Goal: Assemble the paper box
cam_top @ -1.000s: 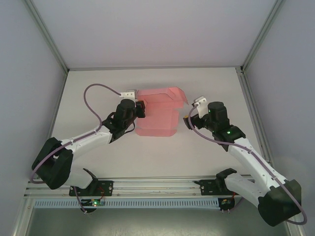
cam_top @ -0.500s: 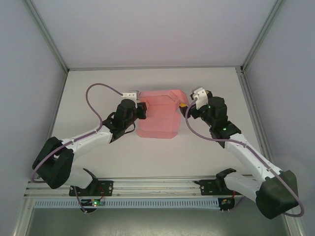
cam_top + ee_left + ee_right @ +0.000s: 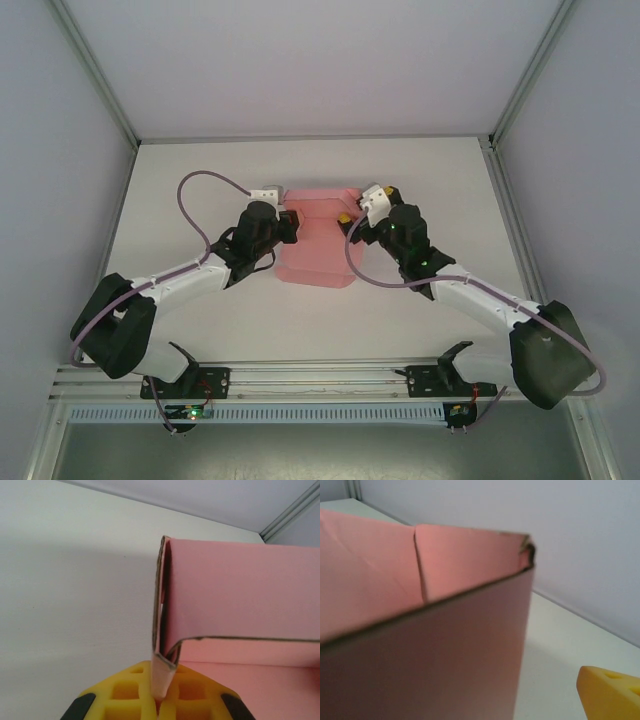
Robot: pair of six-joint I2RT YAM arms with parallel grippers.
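White panels close in a pale tabletop, and the paper box sits near its middle, half-formed, between the two arms.

The risk, as I judge it, lies in the thin card. The left hand pinches only a narrow folded edge of the box's left wall. A shove from the other side could crease that wall, tear it at the fold, or swing the whole box about the pinch.

The left hand's jaws are together, clamped on that folded edge. The right hand has its jaws wide apart at the box's far right corner and holds nothing. One yellow fingertip hangs beside the right wall. Whether it touches the card I cannot tell.
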